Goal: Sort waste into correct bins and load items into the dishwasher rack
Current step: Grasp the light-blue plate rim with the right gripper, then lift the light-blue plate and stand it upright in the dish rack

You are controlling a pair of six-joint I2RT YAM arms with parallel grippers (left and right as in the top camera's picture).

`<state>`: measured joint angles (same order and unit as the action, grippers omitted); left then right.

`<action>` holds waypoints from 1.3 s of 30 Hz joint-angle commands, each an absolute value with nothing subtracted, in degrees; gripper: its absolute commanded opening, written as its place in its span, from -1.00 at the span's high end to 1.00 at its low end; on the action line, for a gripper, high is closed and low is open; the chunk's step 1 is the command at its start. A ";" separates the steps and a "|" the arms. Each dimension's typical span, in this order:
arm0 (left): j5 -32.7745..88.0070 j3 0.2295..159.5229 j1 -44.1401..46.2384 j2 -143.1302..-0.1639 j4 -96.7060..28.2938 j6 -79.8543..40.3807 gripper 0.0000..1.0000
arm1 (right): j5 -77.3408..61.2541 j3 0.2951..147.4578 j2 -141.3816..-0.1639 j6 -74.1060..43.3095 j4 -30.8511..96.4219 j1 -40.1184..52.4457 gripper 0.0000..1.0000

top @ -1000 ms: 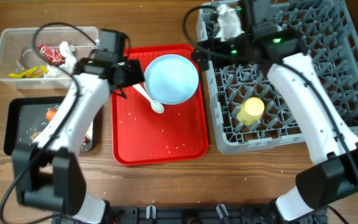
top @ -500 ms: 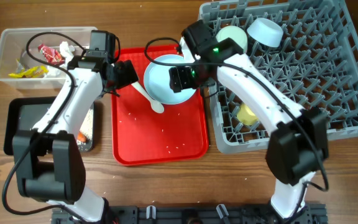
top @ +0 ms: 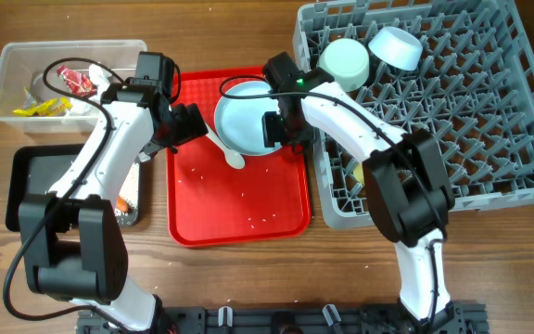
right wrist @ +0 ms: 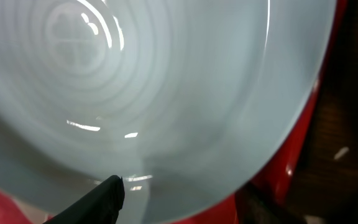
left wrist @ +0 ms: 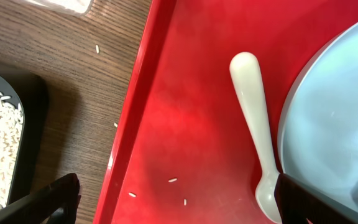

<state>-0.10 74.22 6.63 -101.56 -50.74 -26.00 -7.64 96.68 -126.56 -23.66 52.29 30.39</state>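
Observation:
The light blue plate [top: 246,116] lies on the flat red tray [top: 239,213], with the white spoon [top: 222,148] at its left edge. My right gripper [top: 276,130] is open and straddles the plate's right rim; in the right wrist view [right wrist: 185,199] one finger lies over the plate [right wrist: 166,81]. My left gripper [top: 184,125] is open and empty above the red tray's left edge, to the left of the spoon. Two light blue bowls [top: 346,60] [top: 395,44] and the yellow cup [top: 369,172] sit in the grey rack [top: 471,139].
The clear tub [top: 17,60] at the far left holds a red wrapper [top: 72,82], a yellow wrapper [top: 40,109] and tissue [top: 95,74]. The black tray [top: 26,172] holds rice [top: 130,190] and a carrot [top: 121,202]. Rice grains dot the red tray.
My right arm left the rack's far corner and came down to the plate's right rim. The two bowls now show in the rack. My left gripper shifted slightly towards the spoon.

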 commanded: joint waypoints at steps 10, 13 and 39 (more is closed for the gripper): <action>0.16 74.81 6.63 -100.40 -51.29 -26.13 -1.00 | -6.35 96.64 -130.52 -27.16 51.11 30.48 0.91; 0.14 74.81 6.63 -100.40 -51.09 -26.13 -1.00 | -6.28 96.64 -130.52 -26.65 50.63 30.46 0.91; -1.56 74.78 6.59 -100.40 -46.87 -26.15 -0.99 | 42.52 109.10 -103.90 15.11 36.36 1.02 0.91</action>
